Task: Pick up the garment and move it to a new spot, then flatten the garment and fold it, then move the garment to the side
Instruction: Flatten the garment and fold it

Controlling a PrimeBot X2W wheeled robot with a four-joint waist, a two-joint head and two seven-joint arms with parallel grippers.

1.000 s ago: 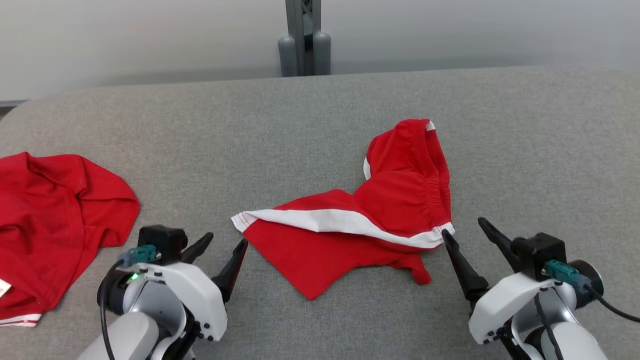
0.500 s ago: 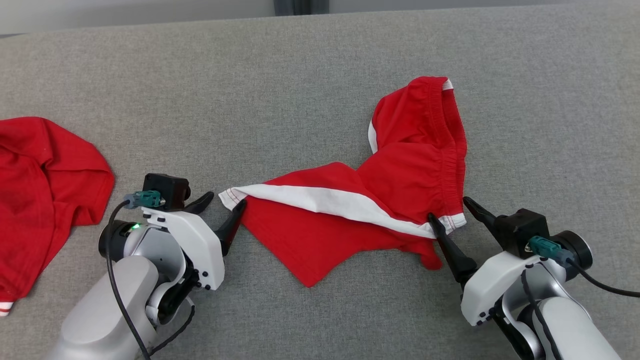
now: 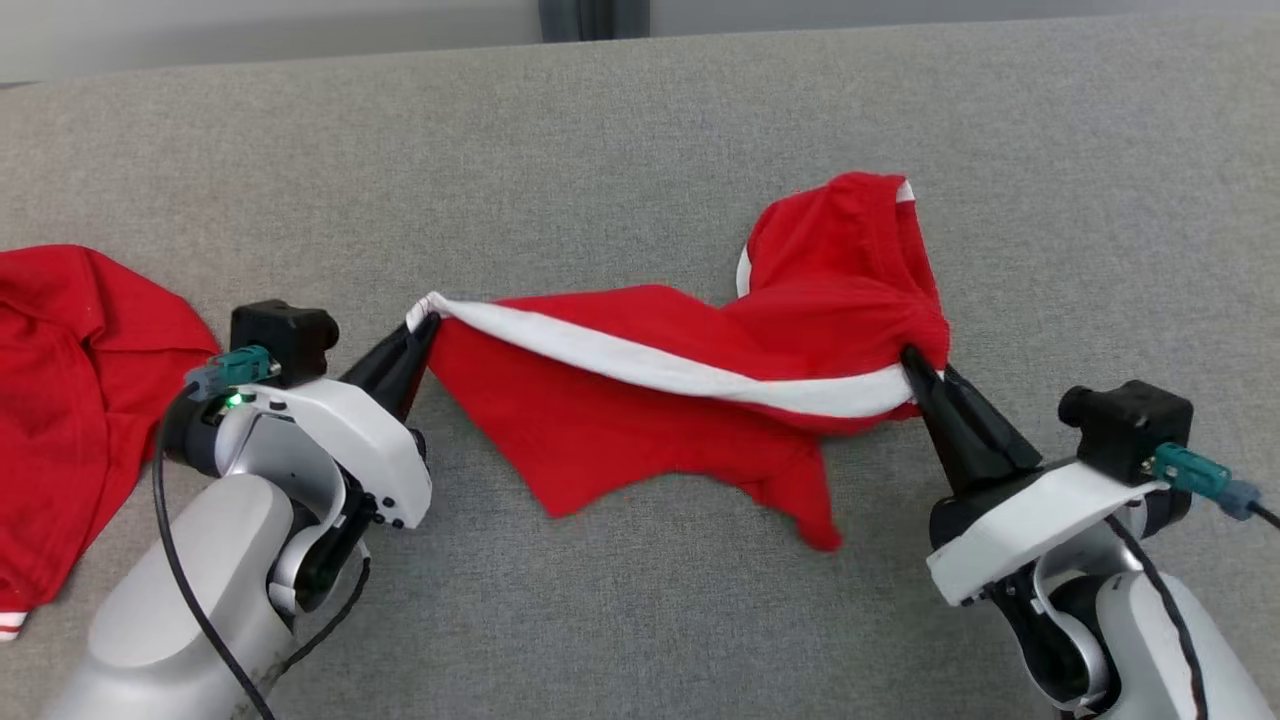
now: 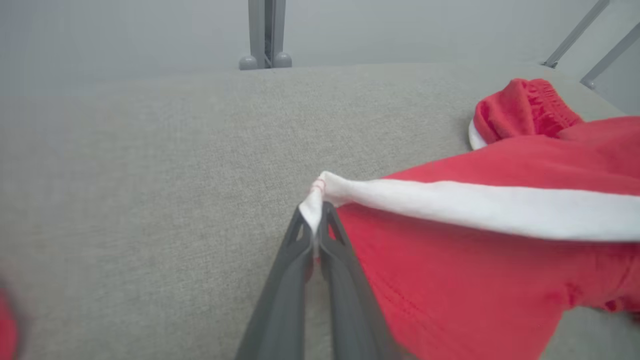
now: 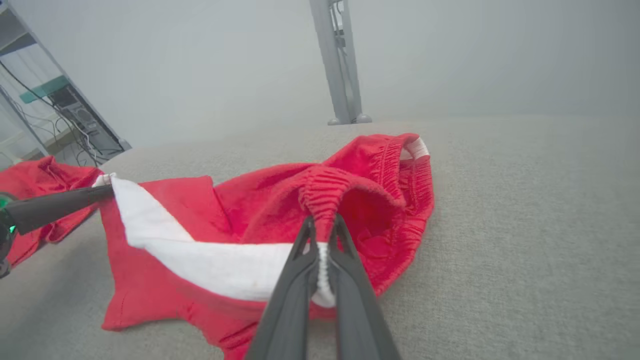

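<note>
The pick-up looks just begun; moving, flattening, folding and setting aside are all left. The left gripper (image 3: 422, 328) has its fingers (image 4: 285, 285) pressed together on the white hem corner of the garment (image 3: 640, 430); the right gripper (image 3: 912, 362) has its fingers (image 5: 292, 305) closed too, pinching the gathered waistband end where the white stripe (image 3: 680, 372) meets it. Between the two grips the stripe runs raised and fairly straight; the red cloth below it sags towards the grey table (image 3: 640, 130); the far waistband loop lies on the table, near its middle. Another red cloth (image 3: 70, 400) lies well apart at the left edge, clear of both grippers.
</note>
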